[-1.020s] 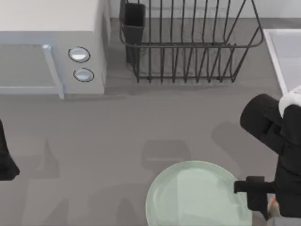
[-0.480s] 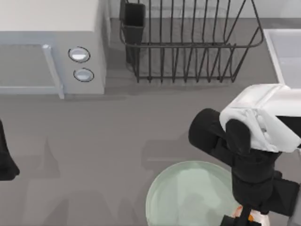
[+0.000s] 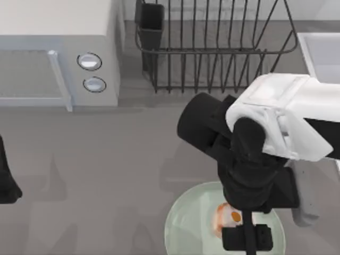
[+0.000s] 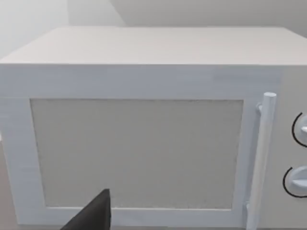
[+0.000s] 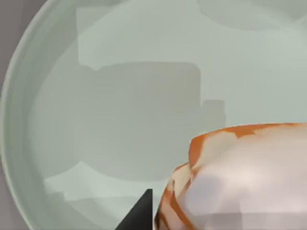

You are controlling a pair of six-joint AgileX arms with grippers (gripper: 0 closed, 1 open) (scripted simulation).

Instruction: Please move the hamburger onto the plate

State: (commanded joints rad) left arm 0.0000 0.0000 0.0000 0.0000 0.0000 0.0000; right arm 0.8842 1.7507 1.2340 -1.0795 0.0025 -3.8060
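The pale mint green plate (image 3: pixel 188 226) lies at the front of the table, right of centre. My right arm reaches over it from the right. Its gripper (image 3: pixel 237 222) is shut on the hamburger (image 3: pixel 222 216), a small cream and orange item held above the plate's middle. In the right wrist view the hamburger (image 5: pixel 240 177) is close up, with the plate (image 5: pixel 120 120) spread beneath it and one dark fingertip (image 5: pixel 140 213) beside it. My left gripper (image 3: pixel 6 183) is parked at the table's left edge.
A white microwave (image 3: pixel 53 53) stands at the back left, and the left wrist view faces its door (image 4: pixel 136 153). A black wire dish rack (image 3: pixel 212 48) stands at the back centre. A white tray edge (image 3: pixel 319 53) lies at the back right.
My right arm has swung left from the table's right edge, carrying the hamburger from beside the plate to above its middle. The left arm has not moved.
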